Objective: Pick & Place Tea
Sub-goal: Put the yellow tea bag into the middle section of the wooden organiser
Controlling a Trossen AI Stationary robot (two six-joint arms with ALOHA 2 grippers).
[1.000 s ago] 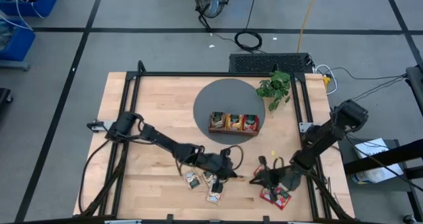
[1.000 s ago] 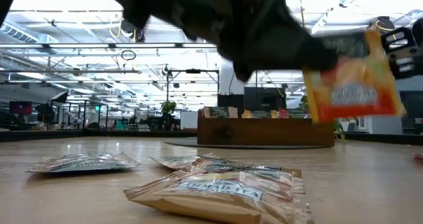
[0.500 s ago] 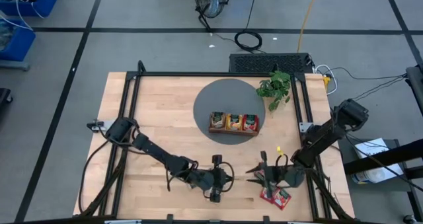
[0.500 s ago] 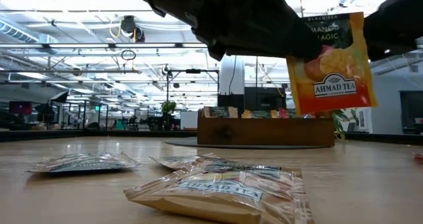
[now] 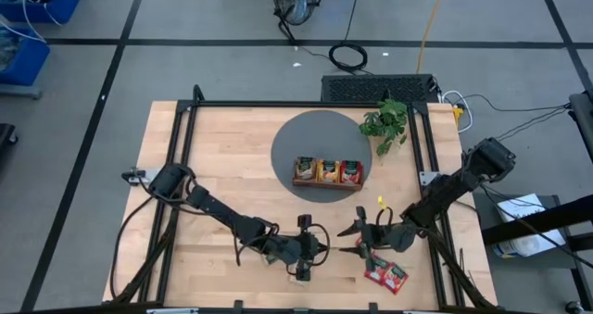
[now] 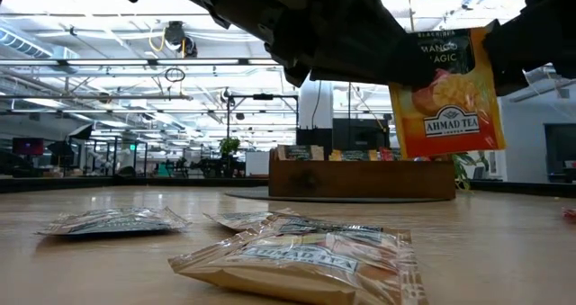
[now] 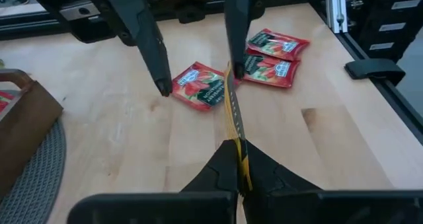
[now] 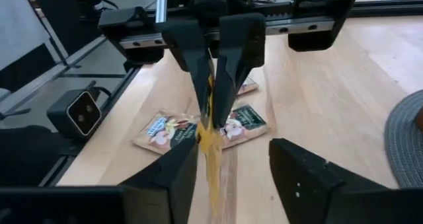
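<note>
Left hand is clenched on an orange sachet, pinching its edge so it hangs clear of the worktop between the two arms, near the front edge; held up like this it looks like a handover or a regrip, my guess. Right hand faces it with fingers about half open, one either side of the sachet and grasping nothing; the right wrist view shows the sachet edge-on in the gap, not clearly touching either finger. Sachet is flat, square, orange with a dark top band, fruit picture and "AHMAD TEA" printed on it; it hangs upright, slightly tilted, and seems thin and floppy, so a pinch at one edge is probably needed to keep it from folding. Other tea is still loose: pale sachets lie flat on the worktop below the left arm, red sachets lie near the right arm, one red one just apart from the pair. Tray sits on a grey round mat mid-worktop with sachets already in its compartments, likely the drop spot; plant is beside the mat
</note>
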